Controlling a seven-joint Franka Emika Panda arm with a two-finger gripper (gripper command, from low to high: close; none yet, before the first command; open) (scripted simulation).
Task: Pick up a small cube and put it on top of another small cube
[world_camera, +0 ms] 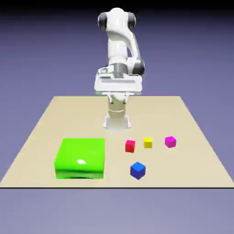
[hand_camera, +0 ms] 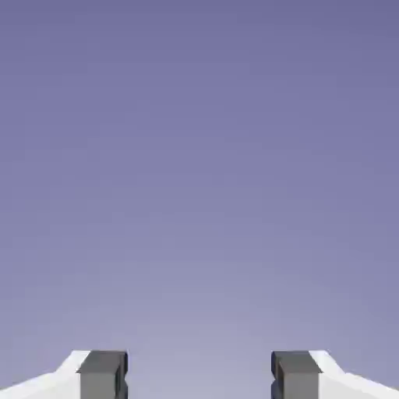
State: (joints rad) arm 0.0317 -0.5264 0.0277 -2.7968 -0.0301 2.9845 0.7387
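Observation:
Four small cubes lie on the tan table [world_camera: 41, 137] in the exterior view: a red cube [world_camera: 130, 146], a yellow cube [world_camera: 147, 142] just to its right, a magenta cube [world_camera: 170, 141] further right, and a blue cube [world_camera: 137, 170] nearer the front edge. My gripper [world_camera: 118, 87] hangs high above the table's far side, well away from all of them. In the hand view the gripper [hand_camera: 199, 374] is open, its two grey fingertips [hand_camera: 103, 374] wide apart with only the blue-violet backdrop between them. No cube shows in the hand view.
A large bright green block [world_camera: 81, 158] sits on the exterior view's left part of the table, left of the red cube. The robot's base [world_camera: 117, 119] stands at the table's far middle.

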